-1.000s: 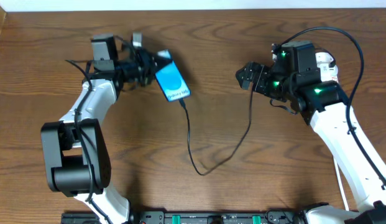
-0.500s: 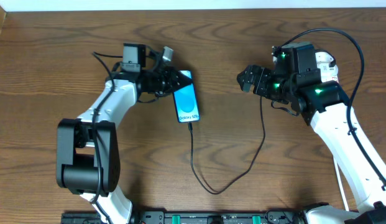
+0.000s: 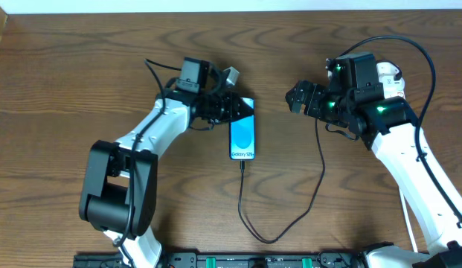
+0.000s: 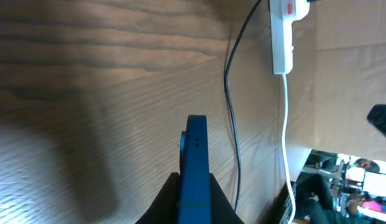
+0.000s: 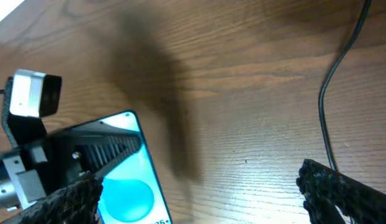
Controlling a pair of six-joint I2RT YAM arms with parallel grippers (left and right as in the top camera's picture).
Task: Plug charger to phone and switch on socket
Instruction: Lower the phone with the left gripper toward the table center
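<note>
The left jaws (image 3: 236, 110) are clamped on the far end of the phone (image 3: 242, 140), one finger on each face. The left wrist view shows this edge-on, with the blue body standing out straight from between the dark fingers (image 4: 171, 199). From overhead the phone points toward the near side with its bright screen up, slightly left of the middle of the worktop (image 3: 67, 89). I cannot tell whether it touches the wood.

The charger (image 3: 241, 195) meets the phone's near end. It then runs nearer, loops to the right, and climbs far again toward the right arm.

The right jaws (image 3: 294, 95) are spread wide apart and hold nothing. They face left toward the phone, which is near them but not between them. Their wrist view shows much of its screen beside one finger (image 5: 71, 199), and the cable passes along the right side.

The socket (image 4: 281, 37) shows in the left wrist view and, partly behind the right arm, from overhead. It is a white strip with a red switch and a trailing white cord, and lies well apart from the phone.
</note>
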